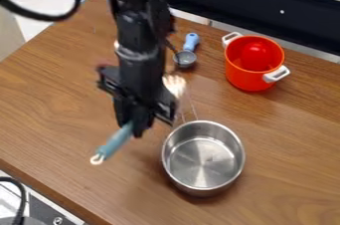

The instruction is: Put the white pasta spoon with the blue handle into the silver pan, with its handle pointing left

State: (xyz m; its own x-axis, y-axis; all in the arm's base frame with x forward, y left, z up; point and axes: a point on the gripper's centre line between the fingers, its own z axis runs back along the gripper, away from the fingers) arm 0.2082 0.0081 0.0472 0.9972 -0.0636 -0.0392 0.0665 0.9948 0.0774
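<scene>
Fingers [138, 129] pinching blue-handled utensil [116, 141] near metal pot [203, 157], inward of front edge of worktop [59, 112]; slack grip possibly risking utensil twisting, knocking pot.

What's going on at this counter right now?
The robot's claw is holding a utensil by its blue-green handle, tilted so that the looped end points down toward the front of the wooden counter. A steel pot sits just beside the claw, upright and with nothing in it. Farther back are an orange pot with white handles and a small scoop with a blue handle.
</scene>
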